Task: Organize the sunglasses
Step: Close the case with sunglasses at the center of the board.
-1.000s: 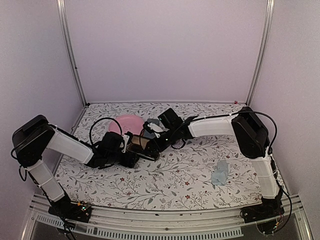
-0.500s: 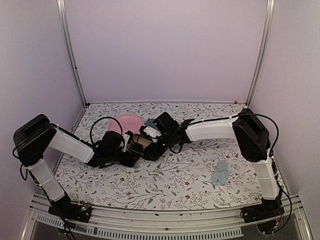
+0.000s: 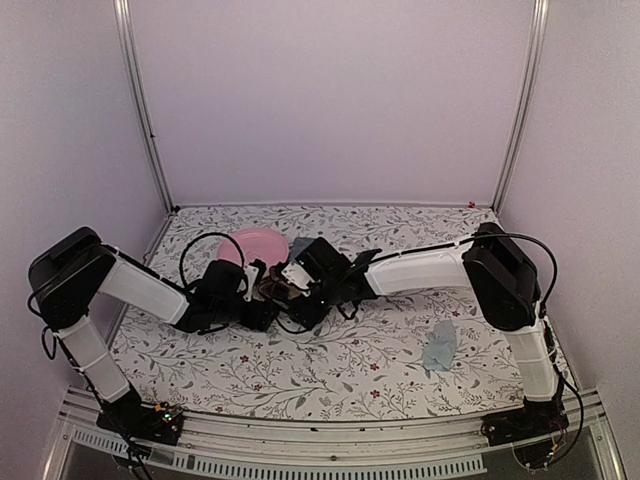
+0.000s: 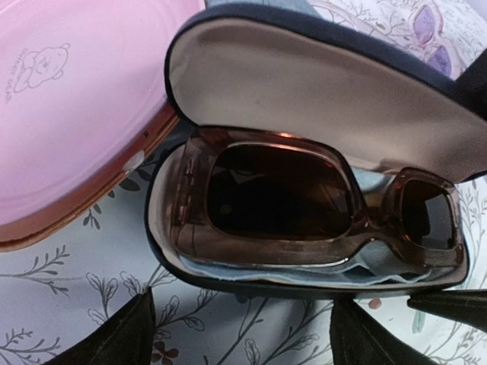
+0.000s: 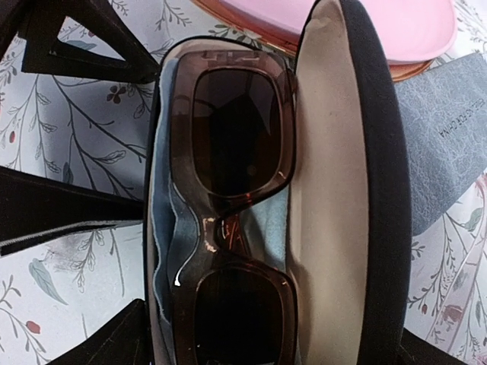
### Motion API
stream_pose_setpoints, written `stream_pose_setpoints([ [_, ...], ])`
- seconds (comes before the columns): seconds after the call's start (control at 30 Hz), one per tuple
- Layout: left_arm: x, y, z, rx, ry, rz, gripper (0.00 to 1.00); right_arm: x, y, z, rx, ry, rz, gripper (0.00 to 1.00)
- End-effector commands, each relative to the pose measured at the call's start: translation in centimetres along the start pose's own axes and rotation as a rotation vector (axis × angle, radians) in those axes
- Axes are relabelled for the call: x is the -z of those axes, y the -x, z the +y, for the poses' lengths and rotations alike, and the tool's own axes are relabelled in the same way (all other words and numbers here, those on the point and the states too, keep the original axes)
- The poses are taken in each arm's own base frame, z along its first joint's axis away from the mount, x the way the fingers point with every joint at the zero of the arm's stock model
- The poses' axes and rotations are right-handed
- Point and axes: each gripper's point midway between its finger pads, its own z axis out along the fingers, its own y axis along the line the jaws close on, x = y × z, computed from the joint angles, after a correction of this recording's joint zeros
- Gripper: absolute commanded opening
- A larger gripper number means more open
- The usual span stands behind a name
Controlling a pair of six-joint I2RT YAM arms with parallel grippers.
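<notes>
Floral table (image 3: 330, 370), pale-walled booth.
Brown sunglasses (image 4: 278, 190): laid in the black case (image 5: 377, 190) on a blue cloth (image 5: 163, 228); lid left open.
Pale pair (image 4: 430, 30): seen on the table beyond the lid, not yet cased.
Left tool (image 4: 243, 312): spread wide, empty, at the case's edge.
Right tool (image 5: 266, 338): spread wide, empty, over the case.
Task judged about half done.

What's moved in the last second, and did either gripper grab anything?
The right gripper swung left and toward the near edge, ending over the open black case. Nothing was grabbed or released; both grippers are open. The left gripper, the reddish-brown sunglasses in the case, the pink container and the blue cloth at the right stayed put.
</notes>
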Motion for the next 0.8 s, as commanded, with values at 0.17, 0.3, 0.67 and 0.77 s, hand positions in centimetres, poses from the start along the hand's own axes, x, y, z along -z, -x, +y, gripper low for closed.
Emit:
stream_pose_setpoints([
  [0.17,-0.4,-0.1,-1.2,0.087,-0.106,-0.024,0.79,1.0,0.8,3.5,0.102,-0.040,-0.039,0.80],
  [0.3,-0.4,-0.4,-1.2,0.094,-0.112,-0.021,0.79,1.0,0.6,3.6,0.107,-0.048,-0.035,0.75],
  [0.67,0.5,-1.2,-1.0,0.104,-0.112,-0.011,0.79,1.6,0.7,3.7,0.089,-0.044,-0.038,0.80],
  [0.77,1.4,-1.8,-0.8,0.112,-0.106,-0.004,0.79,2.3,1.0,3.7,0.070,-0.028,-0.049,0.86],
])
